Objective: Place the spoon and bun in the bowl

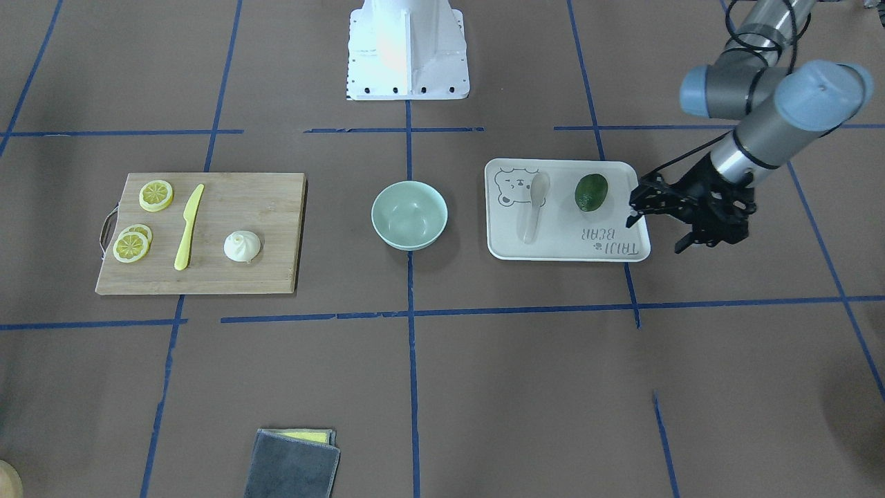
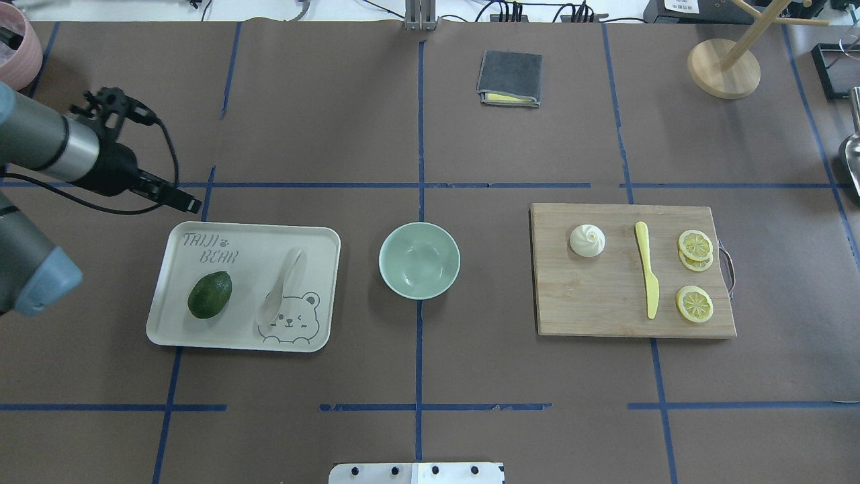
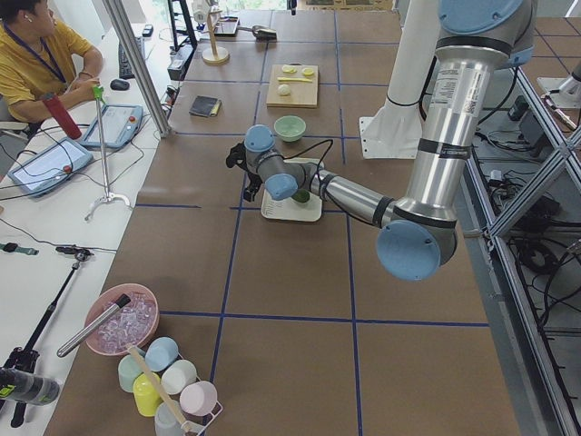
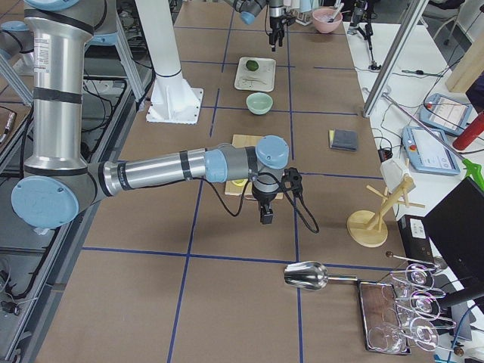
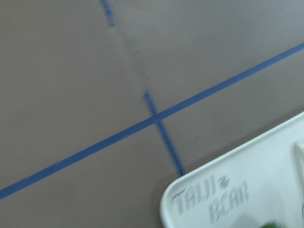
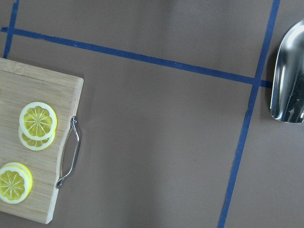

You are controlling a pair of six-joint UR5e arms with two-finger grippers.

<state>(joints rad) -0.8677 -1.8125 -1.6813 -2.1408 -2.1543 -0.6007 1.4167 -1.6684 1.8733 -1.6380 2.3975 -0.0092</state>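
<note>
While the bowl [image 2: 384,261] stands empty, 0 of 2 items are placed.
Spoon [image 2: 282,282] lies left of it, bun [image 2: 587,240] right, both ungripped; left gripper [image 2: 191,200] and right gripper [image 4: 266,215] closure cannot be told.

Both arms are brushed silver-grey tubes joined by fat rounded joints with pale blue caps. The left arm [image 1: 767,135] has thin black cables [image 1: 758,34] looped around its tube and ends in an angular black pincer [image 1: 655,234]. The right arm [image 4: 151,170] carries dark bands around its tube and a slim black pincer [image 4: 266,220], and a white pedestal [image 1: 406,48] has a row of dark screws along its flange.
</note>
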